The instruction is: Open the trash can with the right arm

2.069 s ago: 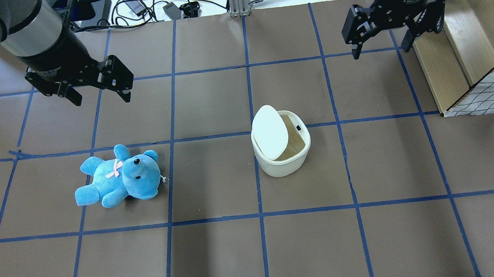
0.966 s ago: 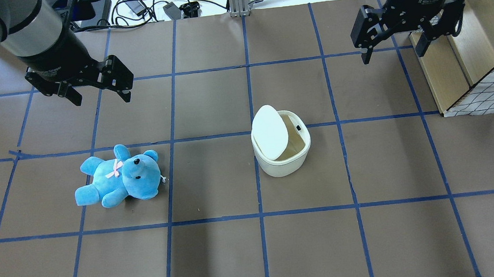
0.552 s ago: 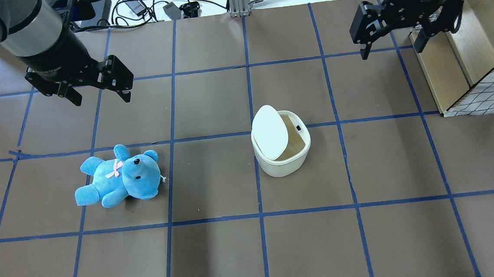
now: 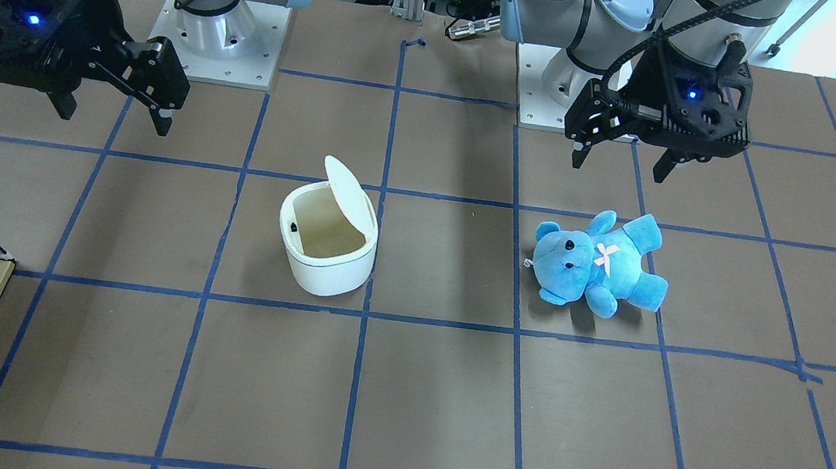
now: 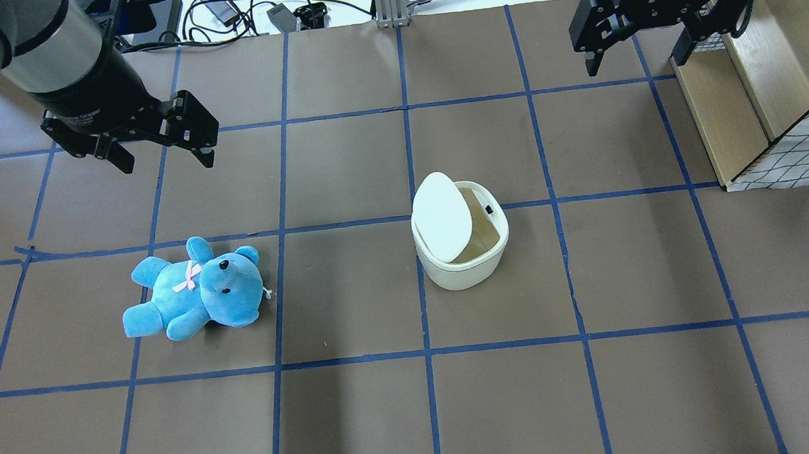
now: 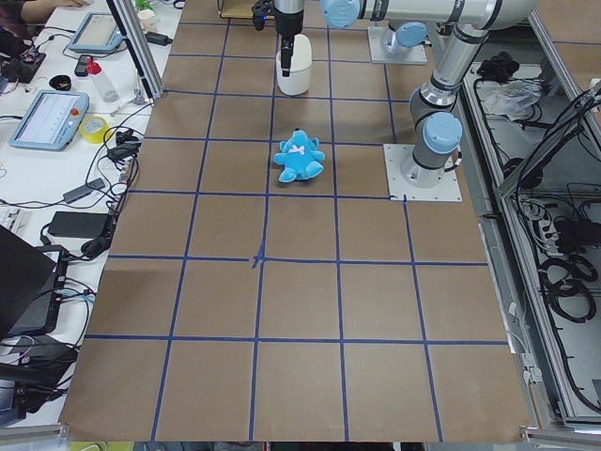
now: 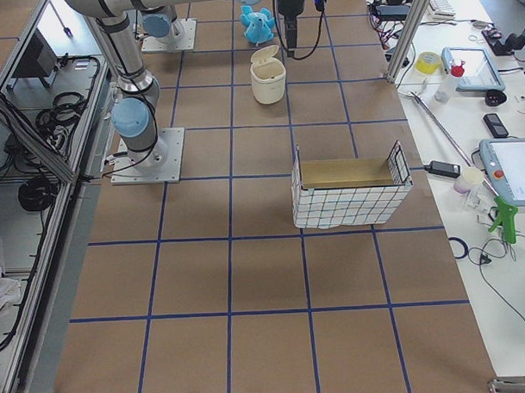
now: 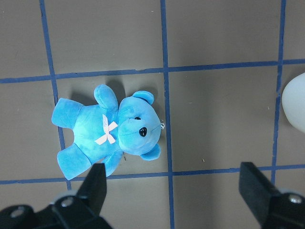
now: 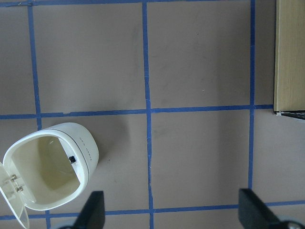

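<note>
The white trash can (image 5: 462, 262) stands near the table's middle with its flip lid (image 5: 441, 217) tipped up and the beige inside showing. It also shows in the front view (image 4: 324, 263) and in the right wrist view (image 9: 86, 152). My right gripper (image 5: 635, 61) is open and empty. It hangs high over the far right of the table, well apart from the can, and also shows in the front view (image 4: 115, 117). My left gripper (image 5: 166, 162) is open and empty, above and beyond the blue teddy bear (image 5: 195, 288).
A wooden box with wire-mesh sides (image 5: 758, 88) stands at the right edge, close to my right gripper. Cables and small items lie beyond the far table edge (image 5: 254, 9). Blue tape lines grid the brown table top (image 5: 361, 415).
My right gripper has risen a little, staying open. The trash can, its raised lid, the teddy and my left arm have not moved.
</note>
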